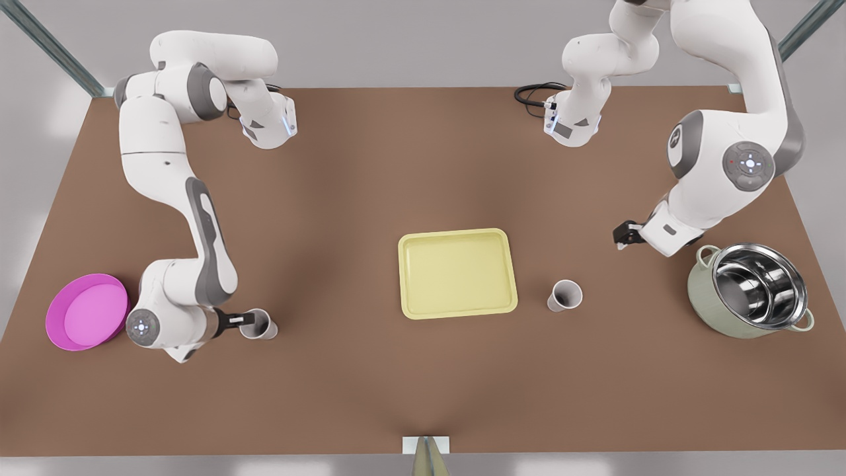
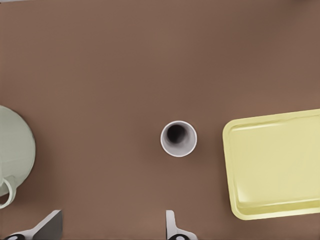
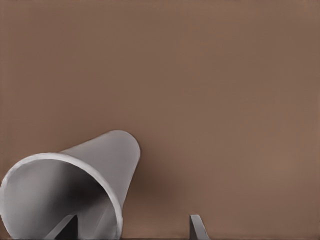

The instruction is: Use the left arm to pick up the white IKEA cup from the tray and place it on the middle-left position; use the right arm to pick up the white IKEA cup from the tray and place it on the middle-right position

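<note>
While the front view runs from its left edge, the magenta dish [image 1: 86, 312] comes first, sitting just beside the right arm's wrist. And there's the right gripper [image 1: 248, 320] down low at the table [image 1: 370, 172], right up against the first white cup [image 1: 259, 324]. From the right wrist view, the right gripper [image 3: 132, 227] has one finger [image 3: 65, 227] showing inside the cup's [image 3: 75, 190] mouth and the other [image 3: 198, 226] out over bare brown tabletop, clear of the wall. So the claw is parted with the cup's rim between its fingers, not clamped. Whether this cup stands straight or leans, I can't say.

Moving along, the tray [image 1: 457, 311] lies well off from that claw, towards the table's middle. Just past its far edge, the second white cup [image 1: 565, 295] stands upright on the bare table, off the tray.

Next, the left gripper [image 1: 621, 237] hangs above and apart from that cup. In the left wrist view its fingers [image 2: 172, 227] are spread wide, holding nothing, with the cup [image 2: 178, 138] ahead of the left gripper [image 2: 112, 227], the tray [image 2: 280, 165] to one side and the pale green pot [image 2: 15, 150] to the other.

The pot [image 1: 707, 291] is last, beside the left arm's wrist.
</note>
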You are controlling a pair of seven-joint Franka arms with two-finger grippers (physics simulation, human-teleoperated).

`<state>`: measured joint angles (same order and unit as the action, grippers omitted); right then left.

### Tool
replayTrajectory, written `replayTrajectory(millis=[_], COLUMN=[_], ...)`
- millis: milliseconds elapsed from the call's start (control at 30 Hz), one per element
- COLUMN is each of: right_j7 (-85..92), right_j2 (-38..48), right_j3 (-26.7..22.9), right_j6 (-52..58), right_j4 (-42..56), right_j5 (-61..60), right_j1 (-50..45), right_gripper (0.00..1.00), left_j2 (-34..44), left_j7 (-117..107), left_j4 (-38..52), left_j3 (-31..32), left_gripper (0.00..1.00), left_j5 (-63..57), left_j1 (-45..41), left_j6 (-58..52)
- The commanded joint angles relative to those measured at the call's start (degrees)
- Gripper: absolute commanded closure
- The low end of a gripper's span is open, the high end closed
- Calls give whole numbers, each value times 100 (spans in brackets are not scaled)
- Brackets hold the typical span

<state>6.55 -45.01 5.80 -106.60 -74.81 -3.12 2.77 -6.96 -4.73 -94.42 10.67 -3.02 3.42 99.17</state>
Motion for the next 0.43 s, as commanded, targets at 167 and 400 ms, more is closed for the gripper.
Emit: replayTrajectory(millis=[167, 400], right_j7=[664, -101], right_j2=[1433, 3252], right_j3=[70, -519], right_j6=[1466, 1801], right_j4=[37, -815], right_j5=[118, 487], right_j1=[-22, -461], right_gripper=[0, 0], left_j2=[2, -15], left_j7=[-124, -124], left_j4=[2, 2], left_j3=[-13, -13], left_gripper=[0, 0], left_j5=[-6, -6], left_j1=[10, 10], left_j6=[-55, -47])
